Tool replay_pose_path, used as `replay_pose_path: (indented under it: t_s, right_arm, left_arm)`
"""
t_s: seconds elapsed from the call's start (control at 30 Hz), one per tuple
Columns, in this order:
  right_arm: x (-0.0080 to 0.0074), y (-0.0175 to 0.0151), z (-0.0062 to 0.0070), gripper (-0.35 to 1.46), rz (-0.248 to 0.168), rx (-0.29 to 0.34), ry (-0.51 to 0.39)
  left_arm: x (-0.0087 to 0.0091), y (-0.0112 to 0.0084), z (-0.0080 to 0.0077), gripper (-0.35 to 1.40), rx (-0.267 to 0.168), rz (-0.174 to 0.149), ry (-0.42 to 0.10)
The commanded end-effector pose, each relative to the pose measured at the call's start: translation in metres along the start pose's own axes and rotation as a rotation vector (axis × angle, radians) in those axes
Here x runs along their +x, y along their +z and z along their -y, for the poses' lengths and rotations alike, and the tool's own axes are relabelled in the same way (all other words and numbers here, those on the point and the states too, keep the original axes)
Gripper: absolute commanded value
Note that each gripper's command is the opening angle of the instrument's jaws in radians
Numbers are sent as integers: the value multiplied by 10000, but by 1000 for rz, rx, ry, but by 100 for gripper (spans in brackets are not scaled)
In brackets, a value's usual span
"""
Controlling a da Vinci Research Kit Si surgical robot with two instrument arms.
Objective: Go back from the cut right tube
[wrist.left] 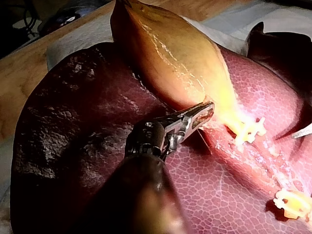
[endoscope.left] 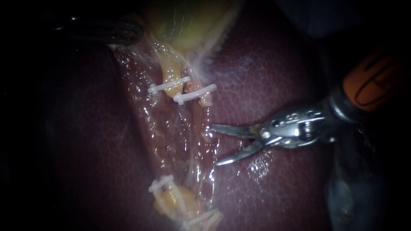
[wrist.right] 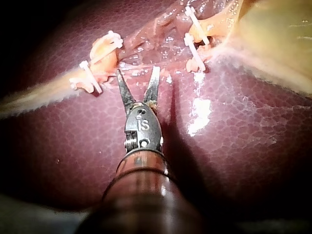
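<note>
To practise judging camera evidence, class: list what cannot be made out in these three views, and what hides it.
1. Endoscope view: shadow hides the slender steel left instrument, which the left wrist view shows shut on the yellow gallbladder.
2. Endoscope view: the frame edge cuts off the lowest white plastic clip.
3. Left wrist view: the edge cuts off the scissor-bladed right instrument; only one tip shows.

Our right instrument (wrist.right: pixel 137 73) hangs over the liver (wrist.right: pixel 234 161), its jaws spread with nothing between them. Just ahead of the jaws lies glistening tissue, with white clips (wrist.right: pixel 195 48) on either side.
</note>
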Motion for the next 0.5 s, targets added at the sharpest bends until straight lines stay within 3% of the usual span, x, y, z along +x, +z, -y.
replay_pose_path:
  t_s: [0.03,0.07,0.13,0.2,0.5]
  right_arm:
    - [0,-6,0,145,44,-5,-22]
    - [1,-13,0,145,97,-14,-43]
    - [2,-21,-1,145,165,-30,-59]
    - [3,-28,-4,145,211,-50,-68]
    - [3,-37,-8,145,258,-123,-73]
  left_arm:
    - [0,0,0,-35,0,0,0]
    - [0,0,0,-35,0,0,0]
    - [0,0,0,-35,-1,0,0]
    - [0,1,0,-35,-1,0,0]
    - [4,5,2,-35,-5,1,2]
